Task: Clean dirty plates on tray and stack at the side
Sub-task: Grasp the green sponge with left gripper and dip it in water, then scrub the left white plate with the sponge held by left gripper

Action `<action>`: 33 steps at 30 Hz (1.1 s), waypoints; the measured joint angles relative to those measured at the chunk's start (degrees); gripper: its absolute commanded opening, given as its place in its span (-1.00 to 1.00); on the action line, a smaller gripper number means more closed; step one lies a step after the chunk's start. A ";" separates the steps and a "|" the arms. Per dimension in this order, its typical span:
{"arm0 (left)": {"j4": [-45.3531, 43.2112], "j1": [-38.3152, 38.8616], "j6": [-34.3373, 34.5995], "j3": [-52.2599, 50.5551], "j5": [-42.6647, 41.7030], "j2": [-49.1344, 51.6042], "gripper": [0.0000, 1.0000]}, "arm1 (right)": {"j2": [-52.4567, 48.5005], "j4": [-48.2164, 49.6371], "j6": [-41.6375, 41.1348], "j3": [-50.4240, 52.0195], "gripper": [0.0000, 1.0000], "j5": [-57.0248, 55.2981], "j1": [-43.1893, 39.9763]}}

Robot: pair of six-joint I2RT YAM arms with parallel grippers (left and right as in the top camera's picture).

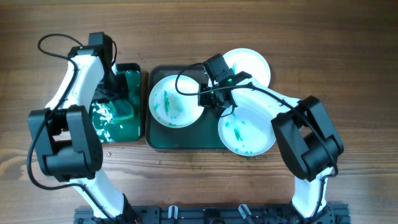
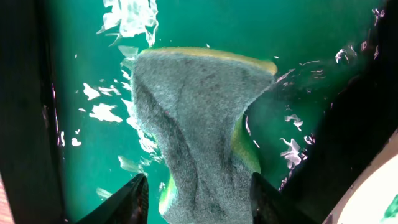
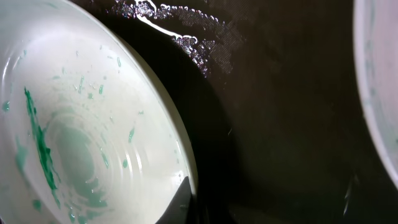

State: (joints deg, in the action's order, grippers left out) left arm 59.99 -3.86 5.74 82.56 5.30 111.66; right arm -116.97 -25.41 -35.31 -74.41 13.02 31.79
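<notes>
A dirty white plate point(image 1: 171, 102) smeared with green lies on the left of the dark tray point(image 1: 186, 138). It fills the left of the right wrist view point(image 3: 93, 124). My right gripper point(image 1: 209, 99) point(image 3: 189, 202) is shut on its right rim, with one finger showing on the inside and the other hidden in the dark. A second dirty plate point(image 1: 249, 134) overlaps the tray's right edge. A plate point(image 1: 255, 62) lies at the back right. My left gripper point(image 1: 118, 93) point(image 2: 199, 202) is closing on a grey-and-yellow sponge point(image 2: 193, 124) in green water.
A basin point(image 1: 138, 99) of green soapy water stands left of the tray, its dark walls close on both sides of the sponge. The second dirty plate's rim point(image 3: 379, 93) shows at the right of the right wrist view. Bare wooden table point(image 1: 348, 62) lies to the right.
</notes>
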 measured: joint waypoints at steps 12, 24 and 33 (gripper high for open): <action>-4.72 0.00 -3.06 -4.83 -4.96 1.22 0.02 | 0.00 0.00 0.00 0.00 -0.91 -0.02 0.00; 3.85 0.00 5.01 5.55 -2.25 1.62 -0.13 | 0.00 0.02 0.00 0.00 -0.91 -0.02 0.00; -3.80 0.00 6.01 -4.94 0.09 1.92 0.12 | 0.00 0.02 0.00 0.00 -0.91 -0.02 0.00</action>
State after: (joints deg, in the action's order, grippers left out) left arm 56.18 -3.86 11.75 77.62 5.39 113.58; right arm -116.97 -25.39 -35.31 -74.41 12.99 31.79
